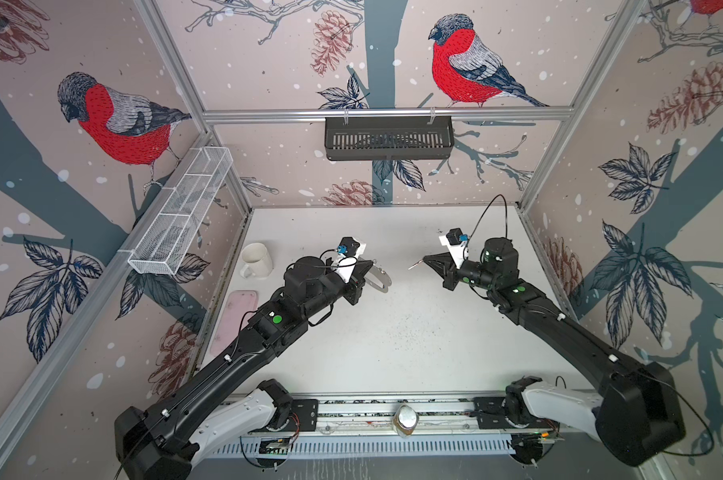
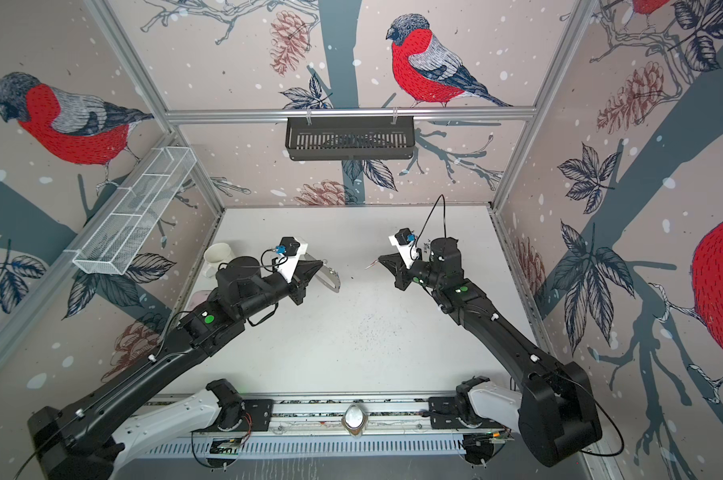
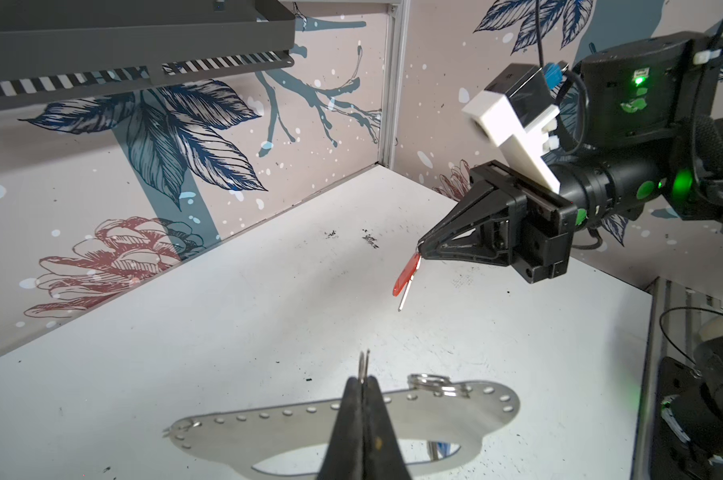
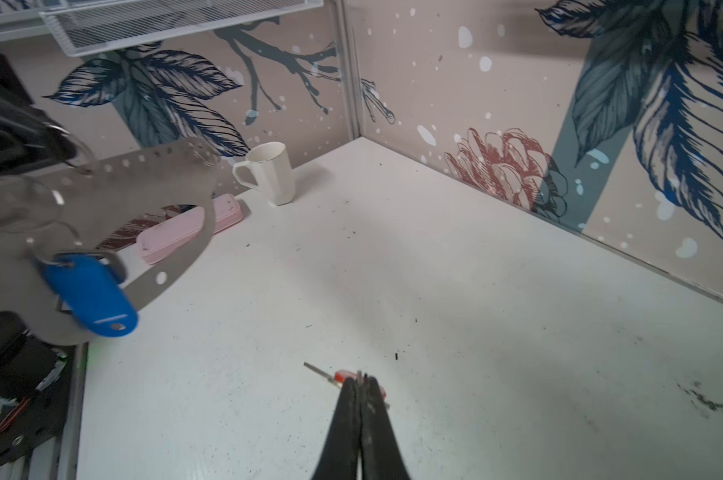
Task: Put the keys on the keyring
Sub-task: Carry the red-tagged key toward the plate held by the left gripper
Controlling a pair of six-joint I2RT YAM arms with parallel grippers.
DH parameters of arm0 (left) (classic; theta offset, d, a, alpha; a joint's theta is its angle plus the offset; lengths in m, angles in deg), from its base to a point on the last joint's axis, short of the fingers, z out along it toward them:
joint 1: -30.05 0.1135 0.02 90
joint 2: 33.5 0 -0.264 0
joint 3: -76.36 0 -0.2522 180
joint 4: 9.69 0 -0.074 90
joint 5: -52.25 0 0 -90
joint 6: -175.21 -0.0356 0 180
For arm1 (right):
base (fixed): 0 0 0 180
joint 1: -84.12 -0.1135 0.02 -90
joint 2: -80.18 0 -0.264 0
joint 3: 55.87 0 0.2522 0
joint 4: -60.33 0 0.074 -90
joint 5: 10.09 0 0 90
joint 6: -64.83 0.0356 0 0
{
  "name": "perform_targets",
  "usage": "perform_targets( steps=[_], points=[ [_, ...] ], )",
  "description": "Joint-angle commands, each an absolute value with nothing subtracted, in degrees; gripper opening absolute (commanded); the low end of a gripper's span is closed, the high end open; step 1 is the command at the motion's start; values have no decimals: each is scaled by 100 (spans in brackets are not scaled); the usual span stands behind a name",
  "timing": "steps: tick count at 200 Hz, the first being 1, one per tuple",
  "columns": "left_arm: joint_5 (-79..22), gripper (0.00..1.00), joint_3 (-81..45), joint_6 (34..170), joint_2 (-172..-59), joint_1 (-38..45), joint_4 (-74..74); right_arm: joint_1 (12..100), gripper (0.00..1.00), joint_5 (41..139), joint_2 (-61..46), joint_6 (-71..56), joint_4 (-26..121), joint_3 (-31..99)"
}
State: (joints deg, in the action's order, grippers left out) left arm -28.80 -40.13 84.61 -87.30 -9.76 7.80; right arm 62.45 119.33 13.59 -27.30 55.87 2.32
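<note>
The left jaws are pinching shut on a thin split ring (image 3: pixel 364 362) of the keyring (image 3: pixel 285 428), which is hanging from their tips with the blue-tagged key (image 4: pixel 89 291) dangling off it. Well apart, the right jaws are clamping the red-tagged key (image 3: pixel 405 279), which is drooping past their tips. Gripped so narrowly, it is likely risking twisting off line, missing the ring, or dropping to the worktop (image 1: pixel 393 332).

My head camera's two eyes sit high above my arm bases, looking down and forward; both top views share the whole table (image 1: pixel 393 340), mug (image 1: pixel 256 259) included. My left wrist camera rides close behind my left pincer (image 3: pixel 364 376), facing away from the mug toward my right pincer (image 3: pixel 420 248). My right wrist camera, close and low, faces the mug. Both wrist views share the keyring (image 3: pixel 289 419) and keys (image 3: pixel 405 277).
</note>
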Motion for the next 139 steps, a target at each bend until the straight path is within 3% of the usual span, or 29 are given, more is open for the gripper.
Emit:
perform_targets(
  steps=[1, 55, 139],
  points=[
    [-2720, 0, -3958, 8269, -8690, -1010, 711, 6233, 0, 12844, 1494, -2998, 5706, 219],
    [-2669, 0, -3917, 8136, -8742, -1116, 796, 6175, 0, 13476, 1611, -3108, 5616, 385],
    [-2630, 0, -3800, 7924, -8930, -1465, 887, 5673, 0, 13555, 1505, -3430, 5253, 835]
  ],
)
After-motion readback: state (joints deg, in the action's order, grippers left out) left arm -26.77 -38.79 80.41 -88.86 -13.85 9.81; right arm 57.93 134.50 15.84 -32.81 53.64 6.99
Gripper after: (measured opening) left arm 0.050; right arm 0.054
